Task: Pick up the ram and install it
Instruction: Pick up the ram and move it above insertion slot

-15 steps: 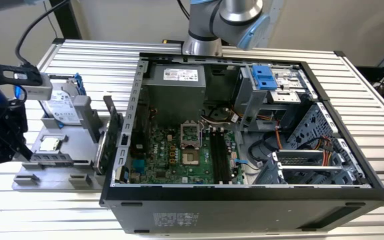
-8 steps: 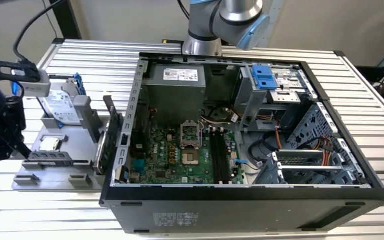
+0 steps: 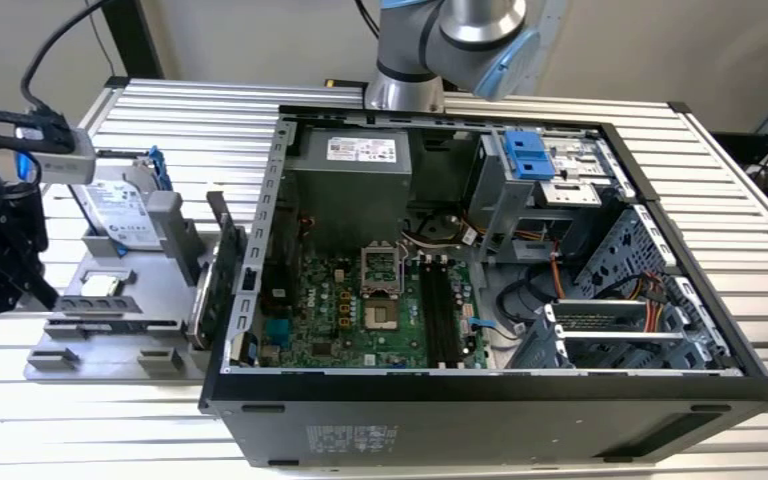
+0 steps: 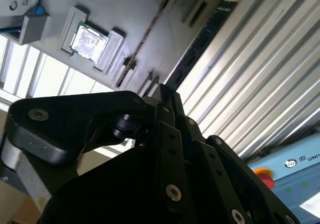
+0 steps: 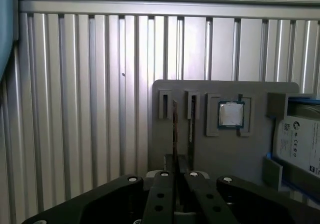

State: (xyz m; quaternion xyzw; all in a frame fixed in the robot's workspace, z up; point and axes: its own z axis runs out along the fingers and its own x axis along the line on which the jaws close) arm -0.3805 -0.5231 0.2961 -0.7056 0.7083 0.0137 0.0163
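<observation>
End effector (image 4: 166,92) narrow, clamped on ram (image 4: 200,44) above gray holder (image 4: 150,14).

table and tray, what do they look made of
The table looks like aluminium: silvery ribbed slats with bright streaky glare. The tray is probably plastic: flat matte grey with moulded slots and no shine, though painted metal can't be ruled out.

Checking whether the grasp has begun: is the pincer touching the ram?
Yes. In the second wrist view the pincer is closed on one end of the ram.
</observation>
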